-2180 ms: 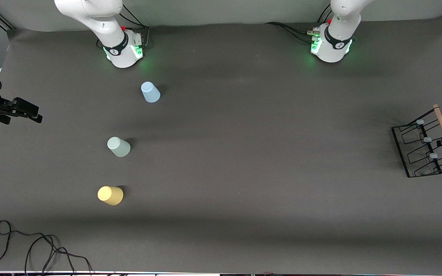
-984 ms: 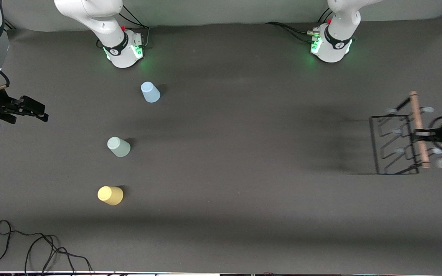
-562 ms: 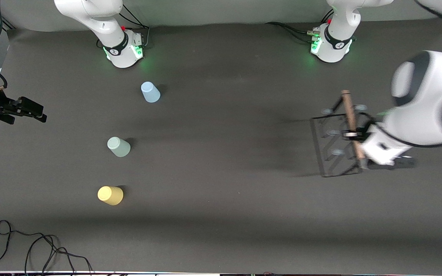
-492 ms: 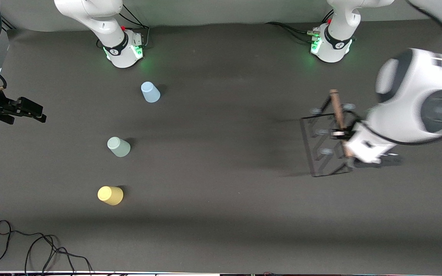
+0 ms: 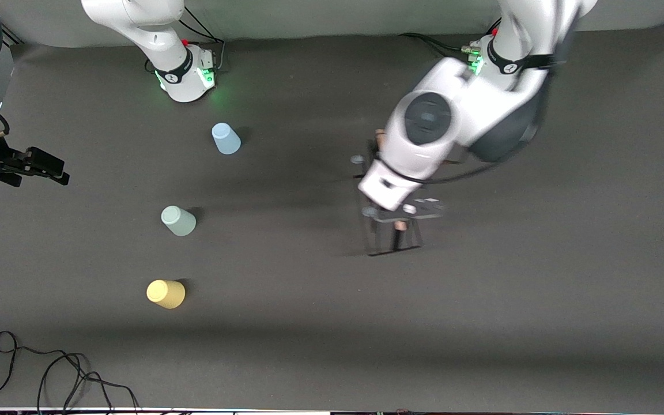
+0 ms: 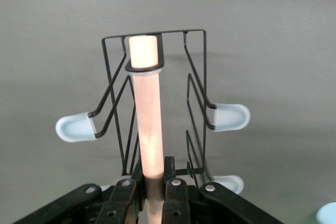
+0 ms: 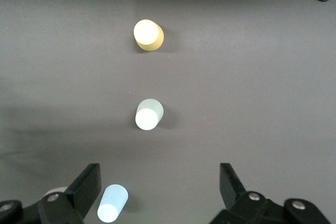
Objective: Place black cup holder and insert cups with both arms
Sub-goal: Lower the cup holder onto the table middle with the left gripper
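Observation:
My left gripper [image 6: 154, 182] is shut on the light wooden handle [image 6: 147, 108] of the black cup holder [image 5: 400, 226] and holds it over the middle of the table. In the front view my wrist covers most of the holder. Pale-tipped prongs [image 6: 231, 117] stick out on both sides. Three cups stand upside down toward the right arm's end: the light blue one [image 5: 226, 139] farthest from the front camera, the sage green one [image 5: 178, 221] in the middle, the yellow one [image 5: 166, 294] nearest. My right gripper [image 5: 49, 170] waits open at that end, with nothing between its fingers [image 7: 89, 182].
Both arm bases [image 5: 185, 75] [image 5: 496, 69] stand along the edge farthest from the front camera. A black cable [image 5: 49, 369] lies coiled at the corner nearest the front camera at the right arm's end.
The left arm has swung the cup holder from the left arm's end of the table to over the middle. The right arm and the cups have stayed put.

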{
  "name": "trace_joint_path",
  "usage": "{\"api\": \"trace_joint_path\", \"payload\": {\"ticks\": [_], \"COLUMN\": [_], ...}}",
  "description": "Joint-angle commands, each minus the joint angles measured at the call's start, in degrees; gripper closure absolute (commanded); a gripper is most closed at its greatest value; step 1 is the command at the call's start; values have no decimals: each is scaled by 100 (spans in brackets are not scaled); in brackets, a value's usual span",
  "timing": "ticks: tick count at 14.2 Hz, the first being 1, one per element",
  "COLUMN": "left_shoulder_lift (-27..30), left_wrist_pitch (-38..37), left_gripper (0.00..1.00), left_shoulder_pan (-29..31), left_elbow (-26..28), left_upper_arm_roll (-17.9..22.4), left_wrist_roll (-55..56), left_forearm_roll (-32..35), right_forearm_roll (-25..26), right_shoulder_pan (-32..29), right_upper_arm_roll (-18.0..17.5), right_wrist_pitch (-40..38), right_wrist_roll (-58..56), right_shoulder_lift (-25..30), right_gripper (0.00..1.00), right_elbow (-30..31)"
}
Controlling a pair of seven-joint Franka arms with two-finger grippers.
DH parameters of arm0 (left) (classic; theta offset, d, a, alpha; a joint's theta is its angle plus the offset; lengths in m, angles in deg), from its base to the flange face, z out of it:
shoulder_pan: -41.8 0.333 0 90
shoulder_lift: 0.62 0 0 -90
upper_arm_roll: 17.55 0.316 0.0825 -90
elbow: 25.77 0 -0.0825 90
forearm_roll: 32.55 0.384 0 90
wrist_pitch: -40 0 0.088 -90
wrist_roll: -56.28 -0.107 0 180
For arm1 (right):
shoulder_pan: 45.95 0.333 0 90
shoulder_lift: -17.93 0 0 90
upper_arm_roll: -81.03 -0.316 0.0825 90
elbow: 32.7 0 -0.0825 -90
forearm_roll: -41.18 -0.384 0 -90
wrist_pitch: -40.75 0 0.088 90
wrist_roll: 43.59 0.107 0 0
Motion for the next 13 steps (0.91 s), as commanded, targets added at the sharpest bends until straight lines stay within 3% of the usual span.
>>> {"api": "trace_joint_path", "payload": {"ticks": [1, 8, 9, 10, 13], "left_shoulder_lift": [-684, -1476, -1503, -1521, -1399], "left_wrist_pitch": [257, 1759, 1805, 1805, 1639], "left_gripper": [100, 100, 92, 1, 0], "left_shoulder_pan": [-662, -1594, -1630, -1630, -1569], "left_elbow": [-748, -846, -846, -846, -907], "left_upper_arm_roll": [138, 173, 173, 173, 156], "left_wrist_roll": [734, 2517, 2581, 2547, 2537], "left_forearm_roll": [11, 195, 282, 483, 819], "right_forearm_roll": [32, 49, 49, 49, 49], "right_shoulder_pan": [-6, 3, 3, 3, 64], "right_upper_arm_roll": [-18, -18, -18, -18, -27], "right_wrist_pitch": [-74, -66, -74, -66, 100], "right_wrist_roll": [135, 65, 47, 47, 64], "right_shoulder_lift": [-53, -53, -53, -53, 166], "right_gripper": [0, 0, 0, 0, 0], "right_elbow": [-117, -55, -46, -29, 514]}}
